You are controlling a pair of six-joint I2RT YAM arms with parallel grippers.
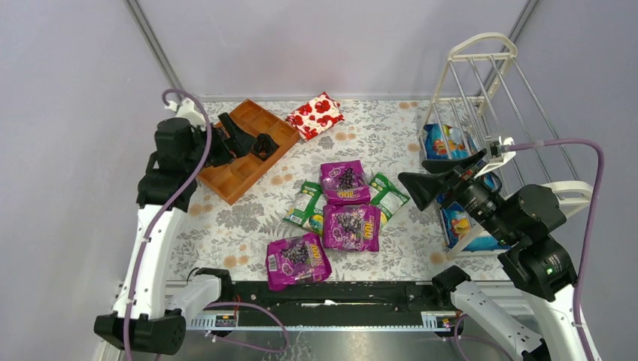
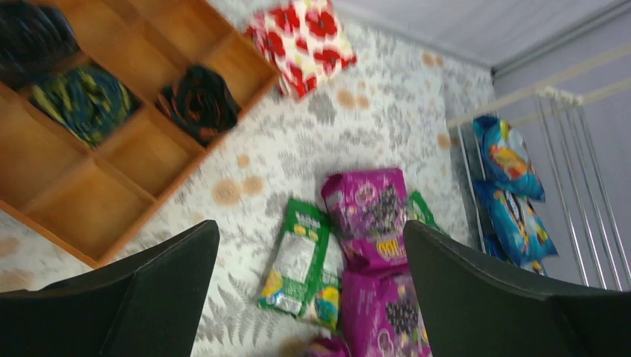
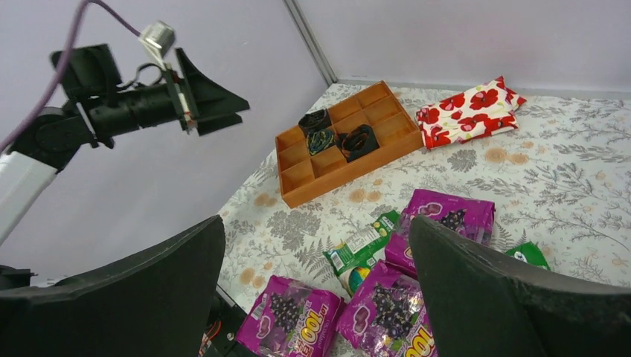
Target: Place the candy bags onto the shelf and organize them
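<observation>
Three magenta-purple candy bags lie mid-table: one at the back (image 1: pixel 345 181), one in the middle (image 1: pixel 351 226), one near the front edge (image 1: pixel 298 260). Two green-and-white bags (image 1: pixel 306 207) (image 1: pixel 389 197) flank them. The white wire shelf (image 1: pixel 481 98) stands at the right. My left gripper (image 1: pixel 252 143) is open and empty, raised over the brown tray. In its wrist view (image 2: pixel 311 230) a green bag (image 2: pixel 298 260) and a purple bag (image 2: pixel 370 212) show far below. My right gripper (image 1: pixel 432 177) is open and empty, raised beside the shelf. In its wrist view (image 3: pixel 316 223) it looks across at the purple bags (image 3: pixel 294 323) (image 3: pixel 387 316).
A brown compartment tray (image 1: pixel 226 180) with dark rolled items sits at the back left. A red-and-white flowered packet (image 1: pixel 316 114) lies to the right of it. Blue bags (image 1: pixel 444 141) (image 1: pixel 463 222) rest on the shelf's lower tiers. Grey walls close in on both sides.
</observation>
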